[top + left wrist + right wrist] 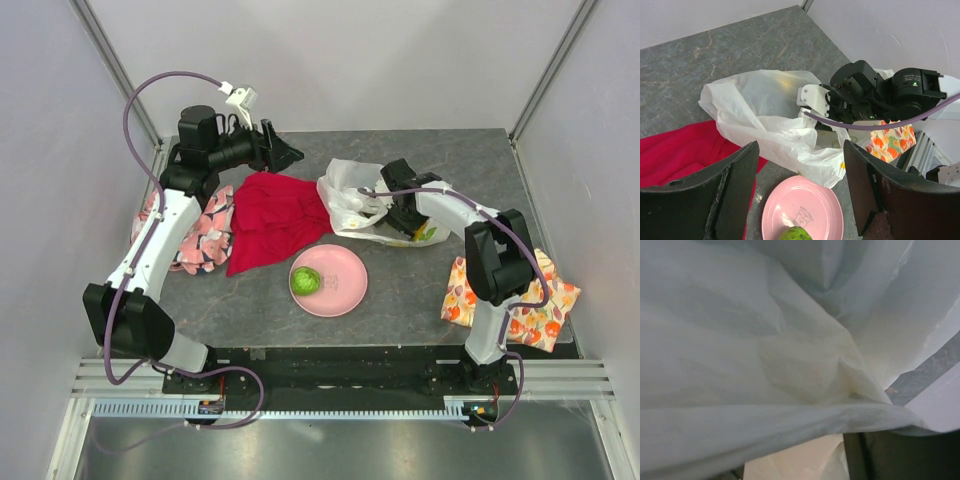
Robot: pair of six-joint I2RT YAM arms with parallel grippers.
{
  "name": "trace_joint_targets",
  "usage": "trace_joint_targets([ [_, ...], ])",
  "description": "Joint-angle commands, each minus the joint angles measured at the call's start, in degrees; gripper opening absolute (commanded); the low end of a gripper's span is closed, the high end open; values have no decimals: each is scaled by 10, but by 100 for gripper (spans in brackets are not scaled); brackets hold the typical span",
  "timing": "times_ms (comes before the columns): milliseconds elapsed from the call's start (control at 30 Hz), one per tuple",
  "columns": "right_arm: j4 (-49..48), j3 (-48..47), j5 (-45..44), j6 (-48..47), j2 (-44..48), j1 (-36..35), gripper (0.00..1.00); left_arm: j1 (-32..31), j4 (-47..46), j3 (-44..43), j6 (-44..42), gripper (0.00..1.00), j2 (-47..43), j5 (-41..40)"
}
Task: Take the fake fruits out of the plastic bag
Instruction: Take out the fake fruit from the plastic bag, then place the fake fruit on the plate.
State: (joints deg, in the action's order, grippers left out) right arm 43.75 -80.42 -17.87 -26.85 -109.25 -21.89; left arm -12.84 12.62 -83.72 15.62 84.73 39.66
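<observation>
The left gripper is hovering at the far left of the table, above the far edge of the red cloth. Its fingers are standing wide apart with nothing between them, pointing right toward the bag.

The bag is lying crumpled at the far middle of the table, just right of the red cloth and just beyond the pink plate. The right gripper is pressing down into the bag's right side. Plastic is filling the right wrist view, and its jaws are apart. A pale yellowish shape is showing through the plastic there, too blurred to name.

One fruit, a green one, is sitting on the left part of the plate. A floral cloth is lying at the left edge, and an orange fruit-printed cloth at the near right.
</observation>
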Motion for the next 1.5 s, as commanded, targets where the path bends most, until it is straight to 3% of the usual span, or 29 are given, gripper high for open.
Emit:
trace_joint_targets([
  [0,-34,-1,15,-10,33,3,49,-3,-23,1,5,75,-1,16],
  [100,8,-24,42,-5,94,4,42,-3,-23,-9,-1,75,5,14],
  [333,142,-160,233,64,225,-2,41,-3,-23,-39,-9,75,26,10],
  [500,183,-225,335,80,252,-13,42,-3,-21,-46,-11,75,24,10],
  [700,197,-233,435,63,244,-61,43,-3,-11,-38,-37,75,1,-4],
  [833,194,-234,444,3,219,-172,43,0,13,-45,-72,75,-16,-30],
  [933,166,-240,455,-21,187,-205,43,7,26,-50,-83,76,-32,-50],
  [1133,106,-236,495,-33,127,-241,42,47,43,-55,-68,78,-68,-66],
  [1467,12,-95,455,17,89,-214,41,74,50,-40,-81,78,-106,-71],
])
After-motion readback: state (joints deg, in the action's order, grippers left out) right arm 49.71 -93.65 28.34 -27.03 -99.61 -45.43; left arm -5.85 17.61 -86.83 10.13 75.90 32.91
